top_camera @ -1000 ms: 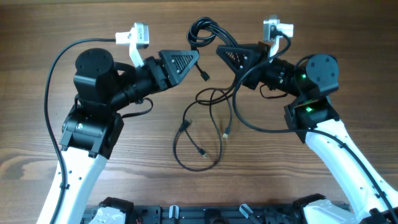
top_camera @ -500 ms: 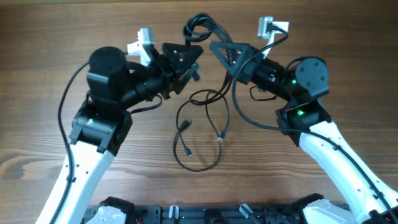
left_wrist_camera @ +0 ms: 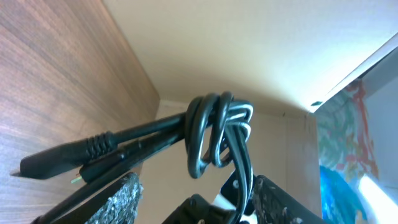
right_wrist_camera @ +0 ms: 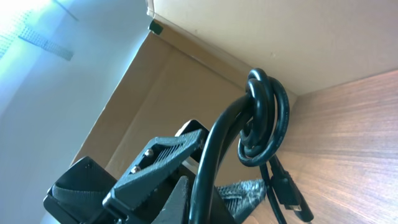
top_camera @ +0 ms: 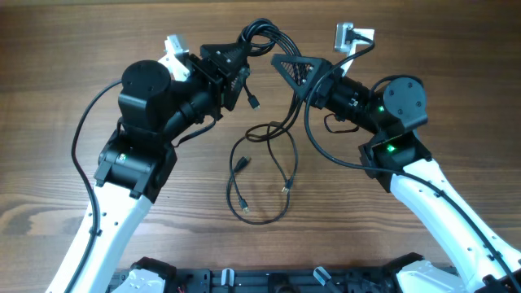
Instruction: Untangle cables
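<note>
The cables are thin black cords tied in a knot (top_camera: pixel 262 37) that hangs in the air between both grippers. Their loose ends trail down into a loop (top_camera: pixel 262 175) on the wooden table, with small plug ends (top_camera: pixel 241 165). My right gripper (top_camera: pixel 278 62) is shut on several cords just below the knot (right_wrist_camera: pixel 264 118); the cords run up from between its fingers (right_wrist_camera: pixel 249 190). My left gripper (top_camera: pixel 238 67) is beside the knot (left_wrist_camera: pixel 214 134), jaws apart. Two plug ends (left_wrist_camera: pixel 56 165) pass over its left finger (left_wrist_camera: pixel 115 202), and nothing is pinched between the pads.
The thicker arm wiring (top_camera: pixel 326 159) sags beside the right arm, close to the cable loop. A tan wall (left_wrist_camera: pixel 217 50) rises behind the table's far edge. Bare wood (top_camera: pixel 65 49) lies to the left and right of the arms.
My left gripper has moved a little forward and turned, next to the knot, and its jaws have narrowed. The right gripper shifted slightly left with its cords. The loop on the table slid a little.
</note>
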Tool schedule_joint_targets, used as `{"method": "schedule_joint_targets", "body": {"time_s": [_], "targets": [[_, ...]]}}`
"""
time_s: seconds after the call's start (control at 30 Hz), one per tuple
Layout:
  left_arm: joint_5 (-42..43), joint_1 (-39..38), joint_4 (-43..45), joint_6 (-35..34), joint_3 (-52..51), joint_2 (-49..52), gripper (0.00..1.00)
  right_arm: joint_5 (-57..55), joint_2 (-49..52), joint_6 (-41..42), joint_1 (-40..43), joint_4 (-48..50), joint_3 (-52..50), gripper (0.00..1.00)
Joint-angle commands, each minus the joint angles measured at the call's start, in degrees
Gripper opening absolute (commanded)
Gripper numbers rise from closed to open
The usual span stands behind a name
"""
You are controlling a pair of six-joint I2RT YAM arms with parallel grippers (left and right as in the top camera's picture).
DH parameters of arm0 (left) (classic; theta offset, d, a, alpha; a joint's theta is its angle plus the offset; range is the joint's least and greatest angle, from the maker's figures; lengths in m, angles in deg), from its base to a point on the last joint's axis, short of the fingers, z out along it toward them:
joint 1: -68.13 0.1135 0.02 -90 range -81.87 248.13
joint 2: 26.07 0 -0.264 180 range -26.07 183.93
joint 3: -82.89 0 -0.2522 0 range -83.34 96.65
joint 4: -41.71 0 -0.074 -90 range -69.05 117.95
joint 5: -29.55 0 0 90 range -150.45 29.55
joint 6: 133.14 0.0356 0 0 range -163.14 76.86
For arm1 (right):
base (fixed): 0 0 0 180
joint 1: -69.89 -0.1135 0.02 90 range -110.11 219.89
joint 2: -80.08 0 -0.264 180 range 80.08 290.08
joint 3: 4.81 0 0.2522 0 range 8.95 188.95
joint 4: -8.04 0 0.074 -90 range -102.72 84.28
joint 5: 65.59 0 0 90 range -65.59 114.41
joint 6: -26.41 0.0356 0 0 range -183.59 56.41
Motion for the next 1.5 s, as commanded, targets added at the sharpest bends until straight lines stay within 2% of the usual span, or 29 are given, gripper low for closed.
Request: {"method": "schedule_joint_targets", "body": {"time_s": [0.0,0.33,0.6,0.73,1.2,1.47], "targets": [[-2.89,-0.11,0.37,-0.94,0.42,0.46,0.60,2.08,-0.22,2.51,-0.20,0.74,0.55,0.04],[-4.07,-2.23,0.85,-4.42,0.42,2.73,0.56,2.86,-0.22,4.20,-0.90,0.74,0.55,0.04],[-4.15,-2.89,1.88,-5.97,0.42,3.02,0.58,2.82,-0.22,5.20,-0.94,0.74,0.55,0.04],[-6.16,-2.91,1.92,-6.14,0.42,3.02,0.45,2.89,-0.22,6.67,-0.94,0.74,0.55,0.04],[-7.96,-3.63,2.49,-6.95,0.42,3.06,0.38,5.01,-0.22,10.19,-1.86,0.72,0.55,0.04],[-9.01,-3.63,2.54,-6.93,0.42,3.08,0.24,5.29,-0.22,10.16,-2.82,0.72,0.55,0.04]]}}
